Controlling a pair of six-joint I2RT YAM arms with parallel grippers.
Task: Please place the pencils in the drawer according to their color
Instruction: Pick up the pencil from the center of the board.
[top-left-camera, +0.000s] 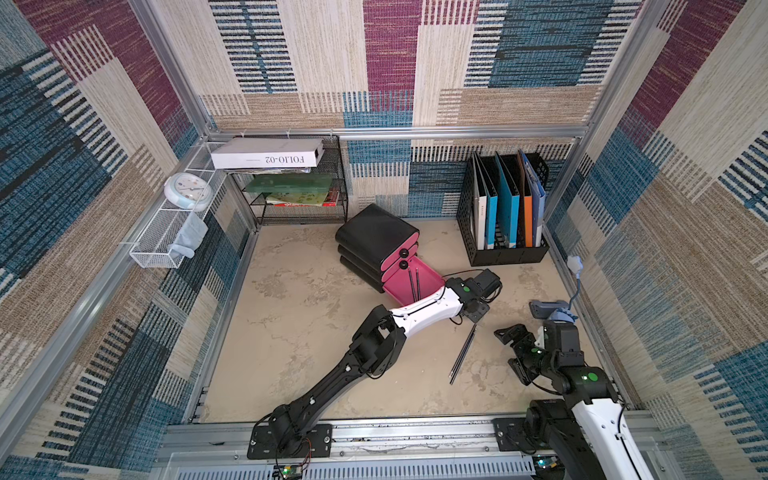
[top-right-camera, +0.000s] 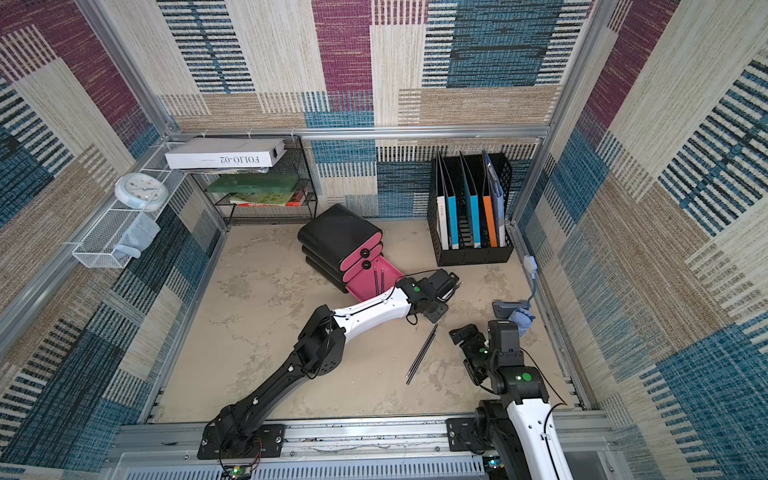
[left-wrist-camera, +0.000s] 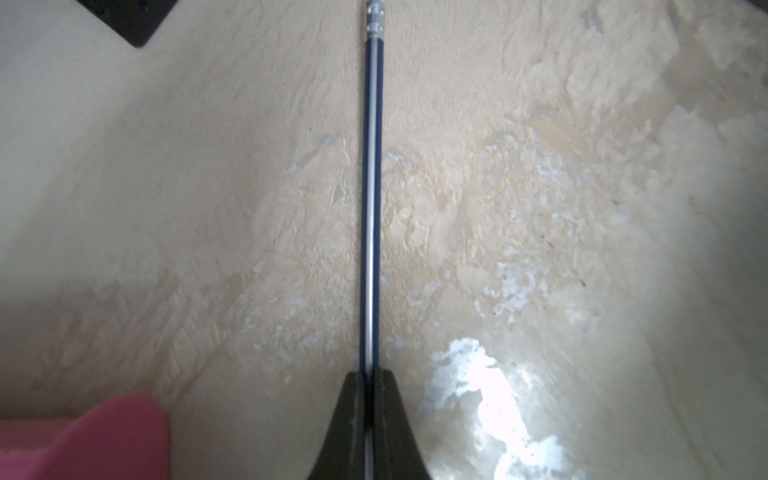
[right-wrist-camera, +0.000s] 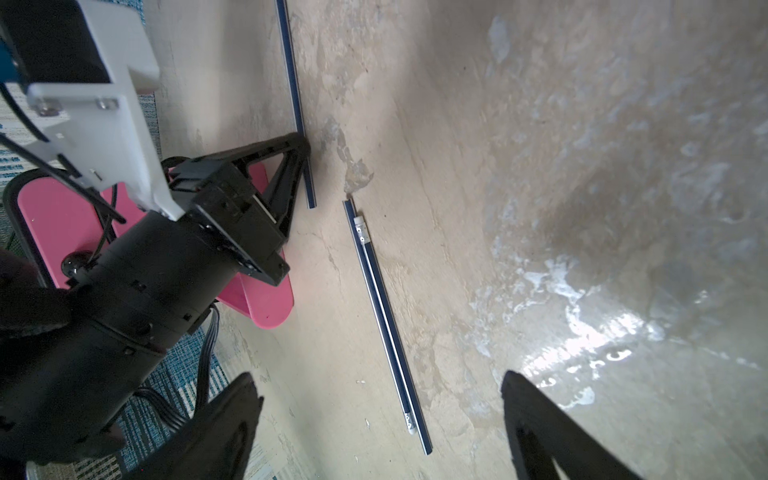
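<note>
in both top views we look down on the whole desk (top-left-camera: 291, 324); our wrist views sit close above it, sharing one pencil (left-wrist-camera: 372, 208).

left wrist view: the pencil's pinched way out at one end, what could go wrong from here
1. The left end effector is shut on the navy pencil close to one end, so the long free length could swing or slip in the grip when carried.
2. That free length might catch the rim of the open pink drawer going in.
3. The two loose pencils lie touching side by side, so a later pick may drag both.
</note>
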